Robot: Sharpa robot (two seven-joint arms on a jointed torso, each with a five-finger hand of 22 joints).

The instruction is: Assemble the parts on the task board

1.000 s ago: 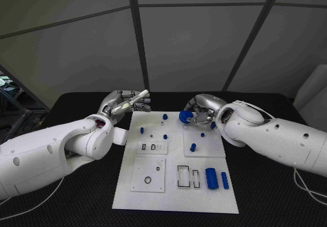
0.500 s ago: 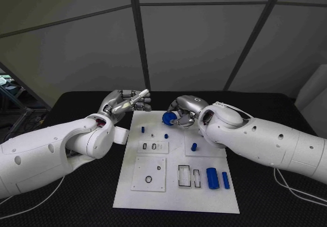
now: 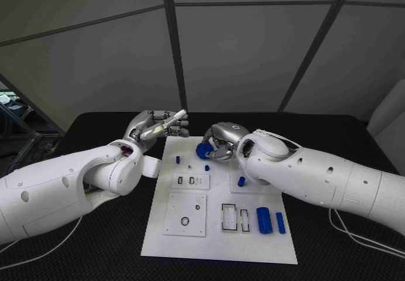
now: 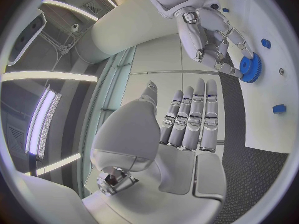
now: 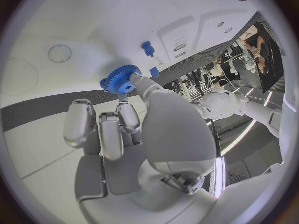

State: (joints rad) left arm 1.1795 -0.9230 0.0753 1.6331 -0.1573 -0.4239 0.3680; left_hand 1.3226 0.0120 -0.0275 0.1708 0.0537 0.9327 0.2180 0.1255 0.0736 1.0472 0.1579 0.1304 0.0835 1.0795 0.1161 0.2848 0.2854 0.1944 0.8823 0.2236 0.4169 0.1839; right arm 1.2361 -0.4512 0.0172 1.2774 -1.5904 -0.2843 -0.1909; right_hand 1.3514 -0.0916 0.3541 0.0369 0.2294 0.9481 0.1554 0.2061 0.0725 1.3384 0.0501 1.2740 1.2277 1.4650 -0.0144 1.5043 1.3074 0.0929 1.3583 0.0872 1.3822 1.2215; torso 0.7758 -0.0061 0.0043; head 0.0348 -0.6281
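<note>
So the right hand (image 3: 221,142) is pinching the blue gear (image 3: 203,151) right over the task board's (image 3: 219,249) far end, way nearer than the empty, straight-fingered left hand (image 3: 158,124).

Your left arm is reaching in from the left, its forearm angling up toward the far side of the tabletop (image 3: 354,146). The left robot hand (image 3: 158,125) is hovering there with its fingers (image 4: 193,117) lying straight and close together, holding nothing. Your right arm is sweeping in from the right, bending at the wrist so the right robot hand (image 3: 219,144) is curling inward. Its fingertips (image 5: 127,109) are pinching a blue gear (image 3: 203,151), with the thumb pressing against it.
</note>
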